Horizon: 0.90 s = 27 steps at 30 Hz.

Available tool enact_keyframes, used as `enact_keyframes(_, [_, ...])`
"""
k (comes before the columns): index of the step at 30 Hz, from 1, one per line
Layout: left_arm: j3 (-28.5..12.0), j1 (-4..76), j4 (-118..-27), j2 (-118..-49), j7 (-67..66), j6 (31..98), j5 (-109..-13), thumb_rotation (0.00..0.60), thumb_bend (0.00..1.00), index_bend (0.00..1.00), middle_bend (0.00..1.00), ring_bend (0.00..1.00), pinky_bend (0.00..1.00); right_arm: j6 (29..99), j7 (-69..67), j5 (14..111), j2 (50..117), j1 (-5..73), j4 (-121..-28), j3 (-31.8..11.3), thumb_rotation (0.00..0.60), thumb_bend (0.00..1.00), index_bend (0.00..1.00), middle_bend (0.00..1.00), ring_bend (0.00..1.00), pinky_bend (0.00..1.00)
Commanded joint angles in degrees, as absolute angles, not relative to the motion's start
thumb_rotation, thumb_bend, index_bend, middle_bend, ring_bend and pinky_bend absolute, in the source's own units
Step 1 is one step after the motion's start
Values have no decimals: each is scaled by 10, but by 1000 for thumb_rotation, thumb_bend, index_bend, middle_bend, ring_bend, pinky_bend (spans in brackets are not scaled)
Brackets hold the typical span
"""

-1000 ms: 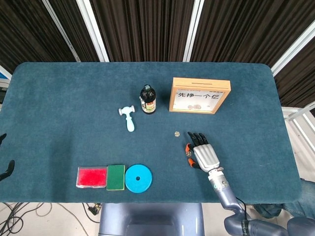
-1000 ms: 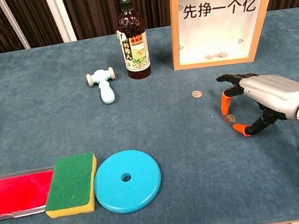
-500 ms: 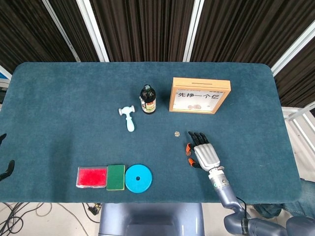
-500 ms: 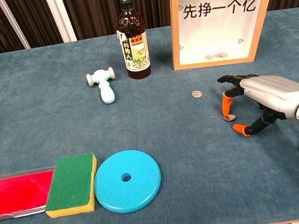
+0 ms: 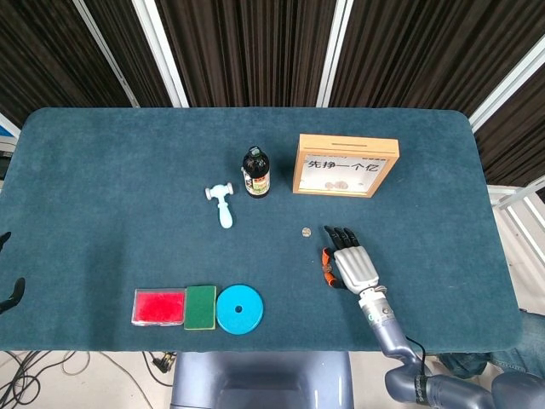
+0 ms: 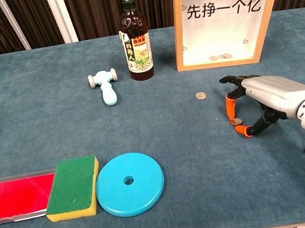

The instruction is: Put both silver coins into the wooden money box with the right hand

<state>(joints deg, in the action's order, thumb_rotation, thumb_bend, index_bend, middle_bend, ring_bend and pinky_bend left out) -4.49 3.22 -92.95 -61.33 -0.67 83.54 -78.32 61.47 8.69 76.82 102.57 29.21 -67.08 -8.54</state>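
The wooden money box (image 6: 230,16) stands upright at the back right, seen also as the money box (image 5: 345,166) in the head view. One silver coin (image 6: 200,96) lies alone on the blue cloth in front of it, visible too as the coin (image 5: 306,231) from the head camera. A second silver coin (image 6: 235,120) sits just under an orange-tipped finger of my right hand (image 6: 262,100). The thumb tip (image 6: 241,131) is close to that coin with a small gap. From above, this coin shows between my right hand's orange fingertips. My left hand's fingertips show at the left edge of the head view.
A dark sauce bottle (image 6: 136,39) stands left of the box, with a pale blue toy hammer (image 6: 105,86) further left. Near the front edge lie a red tray (image 6: 13,197), a green-yellow sponge (image 6: 73,186) and a blue disc (image 6: 129,183).
My right hand has shifted slightly forward and left. Its thumb has drawn in closer to the finger that touches the near coin.
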Motion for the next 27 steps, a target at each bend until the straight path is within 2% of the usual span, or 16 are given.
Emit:
enact_keyframes(1, [-45,32,-930,-613,-8,834,-782,600,398,86,0,0,0,614,85,766,1027,294,-668,-88,600,460,556,22,0,0])
enact_keyframes(9, [-44,32,-933,-611,-10,832,-781,600,397,86,0,0,0,619,81,767,1025,296,-671,-91,600,521,581,22,0,0])
enact_keyframes(22, [-42,32,-937,-609,-11,828,-779,600,397,88,0,0,0,617,84,762,1019,297,-679,-88,600,533,592,22,0,0])
enact_keyframes(27, [-43,32,-937,-609,-10,829,-779,600,397,88,0,0,0,620,79,760,1016,295,-682,-89,600,533,649,22,0,0])
